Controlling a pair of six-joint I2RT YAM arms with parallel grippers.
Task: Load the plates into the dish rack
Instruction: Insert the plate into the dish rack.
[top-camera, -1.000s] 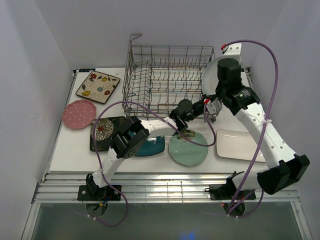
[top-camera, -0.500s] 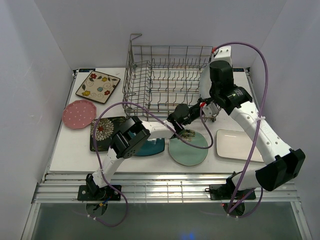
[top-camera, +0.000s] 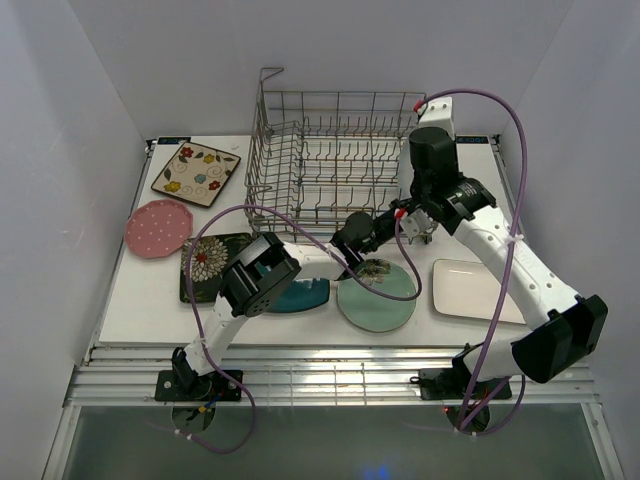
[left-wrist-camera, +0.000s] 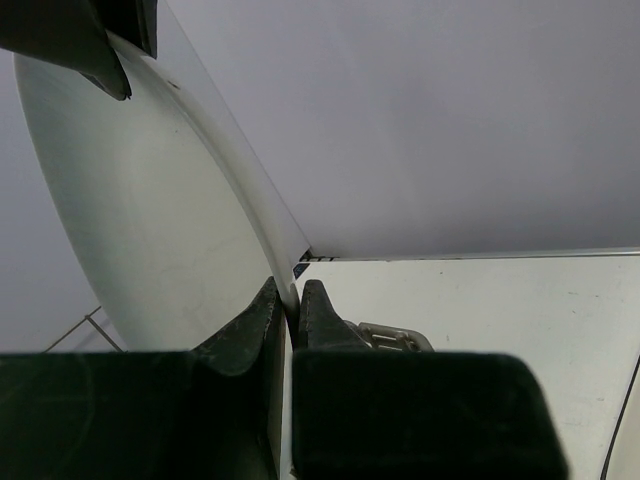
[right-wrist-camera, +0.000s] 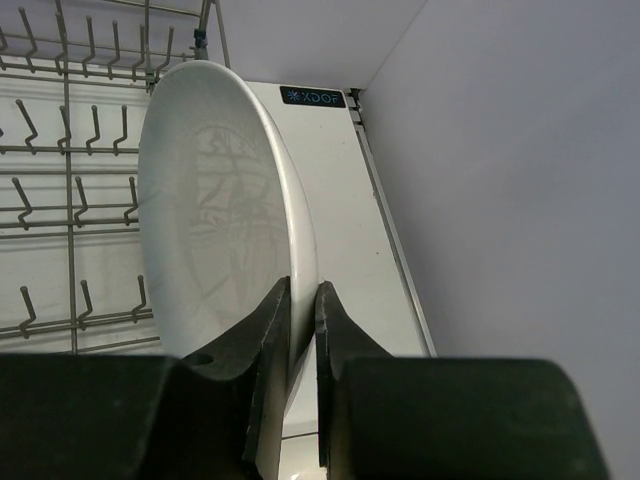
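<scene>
The white table carries the grey wire dish rack at its far middle. Compared with a second ago, the right arm has swung left, up to the rack's right end. Its wrist now hides, from above, the white disc that showed there earlier. The left arm has followed, drawing back a little to the left near the mint-green round plate.

The white rectangular plate lies flat under the right arm, and the teal square plate is half hidden under the left. The dark patterned square plate, pink dotted round plate and cream floral square plate lie to the left. The rack's tall right wall stands just beside the load.

The white oval plate stands on edge. The right jaws are clamped on its near rim, and the left jaws are pinched on its rim too.
</scene>
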